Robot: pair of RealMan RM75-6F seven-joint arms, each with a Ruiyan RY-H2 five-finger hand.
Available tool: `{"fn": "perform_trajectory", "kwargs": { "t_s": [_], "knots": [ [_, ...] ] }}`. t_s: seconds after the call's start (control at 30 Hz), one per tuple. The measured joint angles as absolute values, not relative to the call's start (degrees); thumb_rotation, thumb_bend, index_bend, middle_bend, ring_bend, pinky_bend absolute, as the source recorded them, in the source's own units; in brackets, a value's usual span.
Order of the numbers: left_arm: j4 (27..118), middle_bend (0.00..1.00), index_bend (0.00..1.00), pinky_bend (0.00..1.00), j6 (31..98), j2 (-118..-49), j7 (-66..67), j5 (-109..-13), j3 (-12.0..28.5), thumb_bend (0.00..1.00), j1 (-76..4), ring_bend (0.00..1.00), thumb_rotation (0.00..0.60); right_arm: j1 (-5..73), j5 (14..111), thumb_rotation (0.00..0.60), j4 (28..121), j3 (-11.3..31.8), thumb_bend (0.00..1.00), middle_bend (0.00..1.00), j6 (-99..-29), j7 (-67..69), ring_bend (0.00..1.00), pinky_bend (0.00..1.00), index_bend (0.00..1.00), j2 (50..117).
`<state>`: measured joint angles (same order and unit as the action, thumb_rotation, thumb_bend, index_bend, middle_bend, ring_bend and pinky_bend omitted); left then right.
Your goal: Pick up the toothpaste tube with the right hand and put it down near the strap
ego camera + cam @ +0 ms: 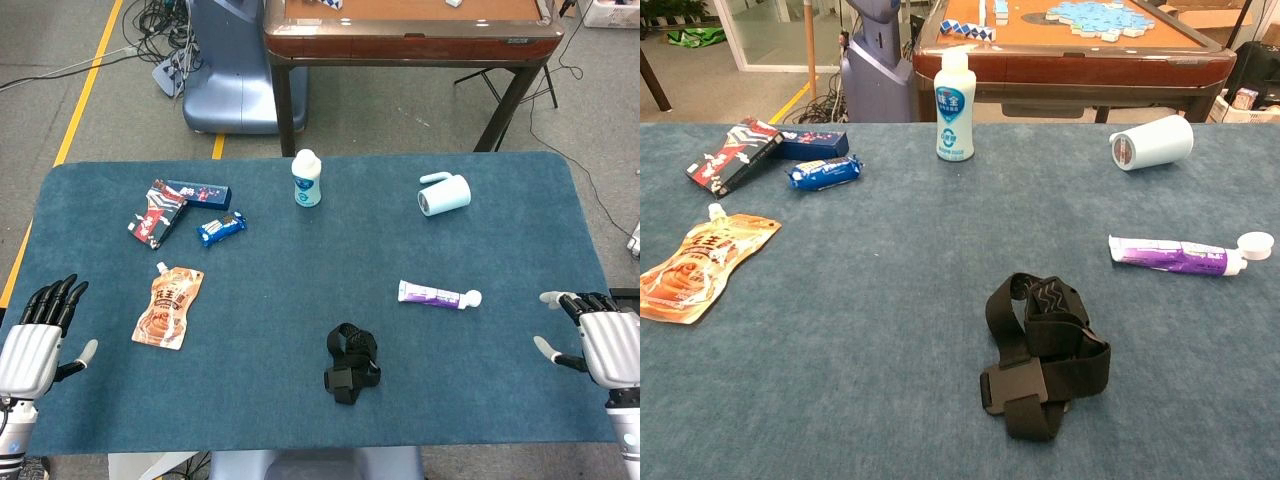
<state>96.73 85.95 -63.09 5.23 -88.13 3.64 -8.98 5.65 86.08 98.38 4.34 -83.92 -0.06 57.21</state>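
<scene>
With your right hand (605, 345) empty, fingers spread, at the table edge, reach left to the flat-lying purple-and-white toothpaste tube (437, 294) and grasp its body, clear of the black fabric strap (351, 362).

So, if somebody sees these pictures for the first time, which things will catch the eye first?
Probably the black strap, bunched near the front middle of the blue table, and the purple toothpaste tube lying flat just beyond it to the right. Then the two hands, left hand and right hand, both open at the table's edges.
</scene>
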Motion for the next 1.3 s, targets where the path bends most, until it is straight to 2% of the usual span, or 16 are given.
{"fn": "perform_trajectory", "kwargs": {
  "t_s": [0.43,0.67,0.87,1.13,1.3],
  "knots": [
    [96.53,0.00,0.00,0.04,85.96,-62.77,5.03,-87.94,3.79,0.29,-8.90,0.00,0.600,6.53,86.60,0.600,99.59,4.67,0.25,0.42,-83.19,-0.93,0.34,0.27,0.33,56.30],
    [96.28,0.00,0.00,0.04,85.94,-62.73,4.66,-88.30,3.59,0.29,-8.85,0.00,0.600,8.79,86.74,0.600,101.27,5.07,0.19,0.42,-79.78,-2.65,0.34,0.27,0.33,54.38],
    [96.63,0.00,0.00,0.04,86.06,-62.47,4.65,-88.49,3.51,0.29,-8.74,0.00,0.600,12.25,85.73,0.600,102.11,5.57,0.16,0.42,-73.72,-6.01,0.30,0.27,0.33,52.77],
    [97.32,0.00,0.00,0.04,85.93,-62.42,5.28,-88.70,3.34,0.29,-8.72,0.00,0.600,19.65,80.53,0.600,101.53,6.52,0.13,0.37,-60.34,-9.72,0.23,0.28,0.29,52.04],
    [97.20,0.00,0.00,0.04,85.16,-62.82,5.88,-88.24,3.27,0.29,-8.91,0.00,0.600,24.80,76.56,0.600,99.38,6.98,0.13,0.35,-53.01,-11.91,0.21,0.26,0.26,53.78]
  ]
}}
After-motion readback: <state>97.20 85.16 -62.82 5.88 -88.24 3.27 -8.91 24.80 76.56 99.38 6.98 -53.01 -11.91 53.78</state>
